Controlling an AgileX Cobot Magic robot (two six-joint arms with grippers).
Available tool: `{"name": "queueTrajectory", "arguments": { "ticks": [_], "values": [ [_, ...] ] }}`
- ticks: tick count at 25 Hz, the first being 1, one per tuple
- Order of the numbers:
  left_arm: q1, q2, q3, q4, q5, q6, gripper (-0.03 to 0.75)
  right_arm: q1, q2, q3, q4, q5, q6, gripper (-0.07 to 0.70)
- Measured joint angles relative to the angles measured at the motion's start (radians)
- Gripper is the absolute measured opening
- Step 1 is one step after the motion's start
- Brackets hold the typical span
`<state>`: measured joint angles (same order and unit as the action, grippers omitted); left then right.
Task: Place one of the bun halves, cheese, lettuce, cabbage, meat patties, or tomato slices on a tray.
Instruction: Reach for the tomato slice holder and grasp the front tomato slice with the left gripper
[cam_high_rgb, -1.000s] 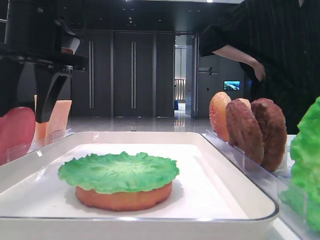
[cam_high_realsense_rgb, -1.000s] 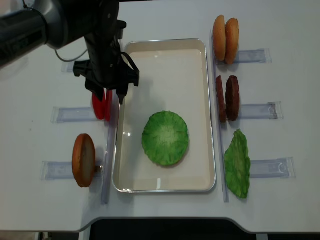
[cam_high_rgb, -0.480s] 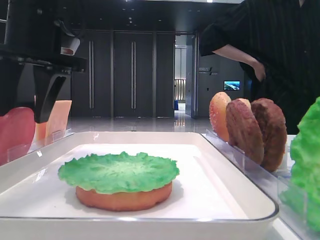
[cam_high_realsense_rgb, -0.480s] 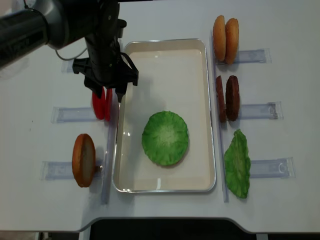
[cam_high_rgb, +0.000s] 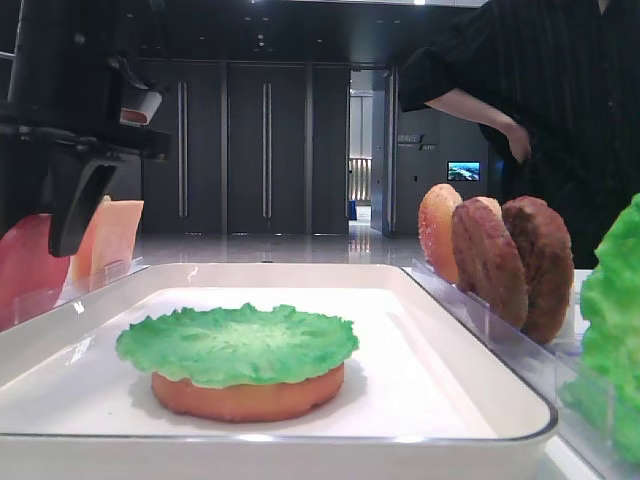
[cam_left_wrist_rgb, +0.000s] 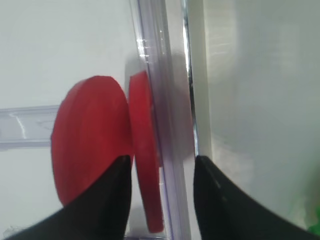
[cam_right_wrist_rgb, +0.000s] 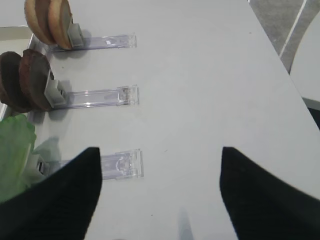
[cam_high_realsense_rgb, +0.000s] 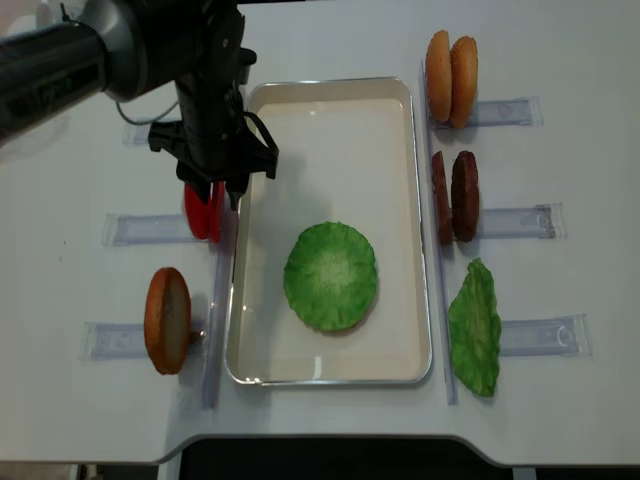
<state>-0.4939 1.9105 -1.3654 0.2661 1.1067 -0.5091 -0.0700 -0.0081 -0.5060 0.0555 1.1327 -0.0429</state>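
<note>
overhead view first, and i take the tray (cam_high_realsense_rgb: 330, 100) as my landmark. far left of it, toward the near end, one bun half (cam_high_realsense_rgb: 167, 320) stands on edge in a clear holder (cam_high_realsense_rgb: 112, 340). further up, just beside the tray's left rim, the two tomato slices (cam_high_realsense_rgb: 203, 212) stand upright side by side in another holder (cam_high_realsense_rgb: 140, 229). my left gripper (cam_high_realsense_rgb: 211, 190) sits directly over them. in the left wrist view its two dark fingers (cam_left_wrist_rgb: 102, 200) straddle the slice nearer the tray (cam_left_wrist_rgb: 146, 165), one finger in the gap between the slices and the other on the tray side; the jaws are nearly closed and still closing, and i cannot tell whether they are touching the slice. the other slice (cam_left_wrist_rgb: 90, 145) is outside the jaws.

on the tray itself, toward the near end, a lettuce leaf (cam_high_realsense_rgb: 331, 276) lies flat; the low side view shows it resting on top of a bun half (cam_high_rgb: 247, 393).

right of the tray, three more holders run along its right rim: two bun halves (cam_high_realsense_rgb: 450, 66) on edge at the far end, two meat patties (cam_high_realsense_rgb: 455, 196) on edge by the middle, and a second lettuce leaf (cam_high_realsense_rgb: 474, 326) at the near end.

my right gripper (cam_right_wrist_rgb: 160, 195) hangs over bare table well right of the tray, its fingers spread wide with nothing between them.
</note>
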Motion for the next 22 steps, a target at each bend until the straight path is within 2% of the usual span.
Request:
{"name": "queueTrajectory", "arguments": {
  "ticks": [10, 19, 22],
  "values": [
    [0.000, 0.000, 0.000, 0.030, 0.041, 0.016, 0.055, 0.000, 0.000, 0.000, 0.000, 0.000, 0.000, 0.479],
    [0.000, 0.000, 0.000, 0.032, 0.088, 0.031, 0.055, 0.000, 0.000, 0.000, 0.000, 0.000, 0.000, 0.479],
    [0.000, -0.005, 0.000, 0.032, 0.089, 0.037, 0.055, 0.000, 0.000, 0.000, 0.000, 0.000, 0.000, 0.479]
  ]
}}
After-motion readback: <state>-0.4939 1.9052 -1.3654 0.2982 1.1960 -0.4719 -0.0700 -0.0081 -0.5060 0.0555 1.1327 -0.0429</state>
